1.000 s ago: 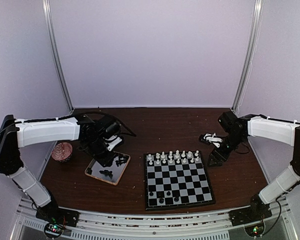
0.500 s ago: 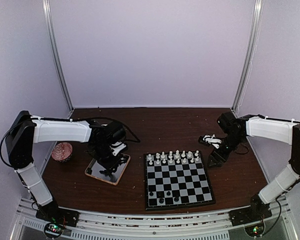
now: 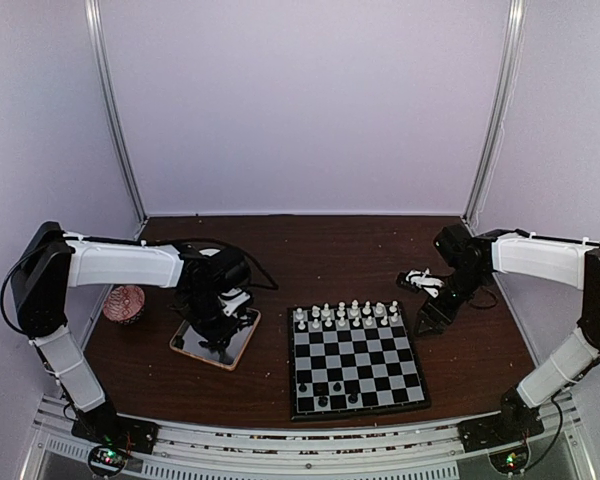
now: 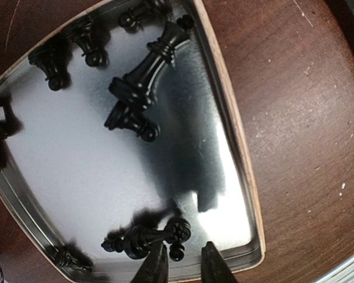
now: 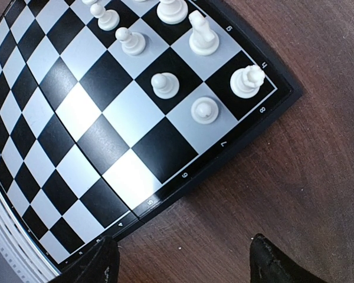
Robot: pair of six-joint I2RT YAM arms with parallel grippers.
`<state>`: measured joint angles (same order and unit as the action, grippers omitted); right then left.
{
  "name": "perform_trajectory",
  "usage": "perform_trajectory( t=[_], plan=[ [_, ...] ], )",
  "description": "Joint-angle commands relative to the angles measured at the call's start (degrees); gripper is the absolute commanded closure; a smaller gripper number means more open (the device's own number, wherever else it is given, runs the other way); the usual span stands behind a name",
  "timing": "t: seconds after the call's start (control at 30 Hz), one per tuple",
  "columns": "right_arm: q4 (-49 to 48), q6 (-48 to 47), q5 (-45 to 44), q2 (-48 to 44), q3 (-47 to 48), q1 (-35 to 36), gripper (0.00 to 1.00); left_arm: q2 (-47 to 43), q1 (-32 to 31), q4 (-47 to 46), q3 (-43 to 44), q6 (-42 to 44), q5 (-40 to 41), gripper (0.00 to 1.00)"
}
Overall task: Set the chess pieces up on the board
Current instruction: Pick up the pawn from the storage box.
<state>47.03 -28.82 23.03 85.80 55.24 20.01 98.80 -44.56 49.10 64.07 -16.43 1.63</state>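
Note:
The board (image 3: 372,375) lies right of centre, with white chess pieces (image 3: 345,314) in two rows at its far edge and four black ones (image 3: 325,392) near its front. My left gripper (image 3: 220,327) is low over the tray (image 3: 190,345). In the left wrist view the gripper (image 4: 182,252) is open, with a small black pawn (image 4: 177,254) lying between its fingers, next to a fallen larger black piece (image 4: 143,239). Several more black pieces (image 4: 147,71) lie in the tray (image 4: 236,135). My right gripper (image 5: 183,262) is wide open and empty over bare table beside the board's right edge (image 5: 183,183).
A reddish bowl (image 3: 127,303) sits left of the tray. Pale crumbs dot the brown table. White pieces (image 5: 202,35) stand on the board corner nearest my right gripper.
My left arm has dropped low onto the black pieces. My right arm has hardly moved.

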Motion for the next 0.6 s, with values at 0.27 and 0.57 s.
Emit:
perform_trajectory(
  t=[0.27, 0.57],
  plan=[
    [0.83, -0.76, -0.53, 0.47, 1.25, 0.37, 0.24, 0.40, 0.43, -0.41, -2.01, 0.26, -0.95, 0.78],
    [0.83, -0.71, -0.44, 0.53, 1.23, 0.36, 0.24, 1.92, 0.43, -0.82, -0.49, 0.88, -0.21, 0.82]
  ],
)
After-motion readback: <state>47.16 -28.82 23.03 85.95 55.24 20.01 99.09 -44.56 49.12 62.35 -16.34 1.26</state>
